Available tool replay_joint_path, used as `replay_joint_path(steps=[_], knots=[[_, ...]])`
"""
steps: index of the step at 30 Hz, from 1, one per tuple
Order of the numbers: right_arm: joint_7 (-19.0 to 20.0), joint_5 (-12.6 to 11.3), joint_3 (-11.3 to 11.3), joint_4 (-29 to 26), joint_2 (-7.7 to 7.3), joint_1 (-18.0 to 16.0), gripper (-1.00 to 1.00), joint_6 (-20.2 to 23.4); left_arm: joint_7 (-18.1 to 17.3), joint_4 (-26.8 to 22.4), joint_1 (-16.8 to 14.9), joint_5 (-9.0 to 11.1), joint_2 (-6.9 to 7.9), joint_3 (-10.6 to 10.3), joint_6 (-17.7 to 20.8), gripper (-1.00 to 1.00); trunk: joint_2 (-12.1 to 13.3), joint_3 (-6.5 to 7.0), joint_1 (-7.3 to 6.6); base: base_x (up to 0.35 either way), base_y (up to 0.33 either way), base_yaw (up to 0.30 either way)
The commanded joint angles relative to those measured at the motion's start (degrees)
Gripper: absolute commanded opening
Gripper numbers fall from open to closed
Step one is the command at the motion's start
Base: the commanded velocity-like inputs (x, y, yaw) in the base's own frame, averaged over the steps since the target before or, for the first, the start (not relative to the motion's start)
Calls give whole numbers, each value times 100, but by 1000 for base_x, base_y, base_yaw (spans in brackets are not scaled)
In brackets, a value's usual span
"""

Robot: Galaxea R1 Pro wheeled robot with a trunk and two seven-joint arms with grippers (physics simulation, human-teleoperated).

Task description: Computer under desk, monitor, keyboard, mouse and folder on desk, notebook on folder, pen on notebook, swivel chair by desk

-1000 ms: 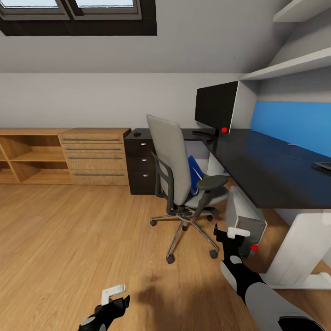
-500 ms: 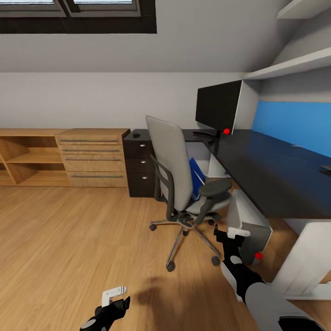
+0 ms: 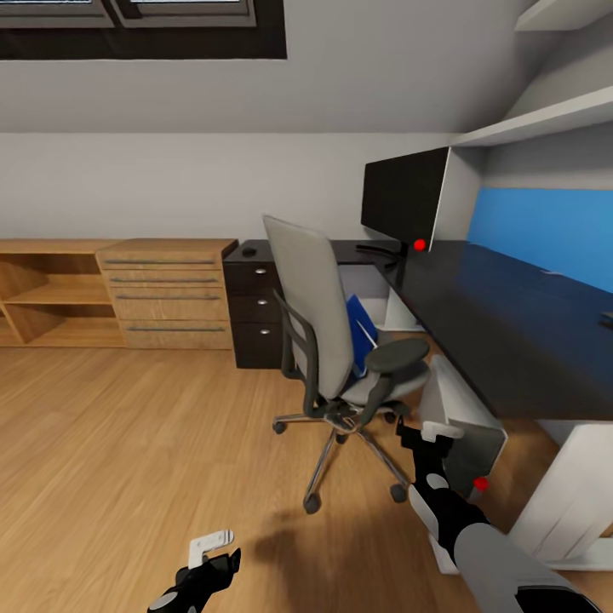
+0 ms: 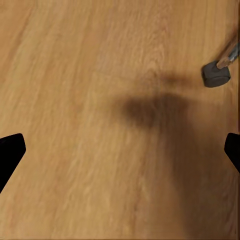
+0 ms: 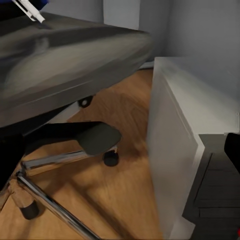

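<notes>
Right arm (image 3: 477,536): the forearm is a smooth rounded shell in pale grey, narrowing toward the wrist, where a black segment carries a small light-grey oval inset. Beyond it, the right gripper (image 3: 430,434) has a black body capped by a flat white block at the finger end. Left arm (image 3: 183,592): black casing with a pale grey patch near the wrist (partly cut off by the frame edge). The left gripper (image 3: 211,543) has black fingers and a white, flat bracket on a black base. Fingertips (image 4: 11,150) read as plain black wedges in the left wrist view. Cables, screws and markings cannot be made out.
</notes>
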Motion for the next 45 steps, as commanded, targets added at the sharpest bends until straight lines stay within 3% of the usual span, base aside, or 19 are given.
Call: replay_joint_path(steps=[1, 45], knots=[[1, -34, 1, 4, 1, -3, 100, -29, 16, -12, 0, 62, -3, 9, 28, 100, -2, -6, 0, 107, -78, 0], [-20, -47, 0, 4, 37, -3, 100, -48, 12, -1, 0, 69, 23, 10, -14, 100, -2, -6, 0, 48, -22, 0]])
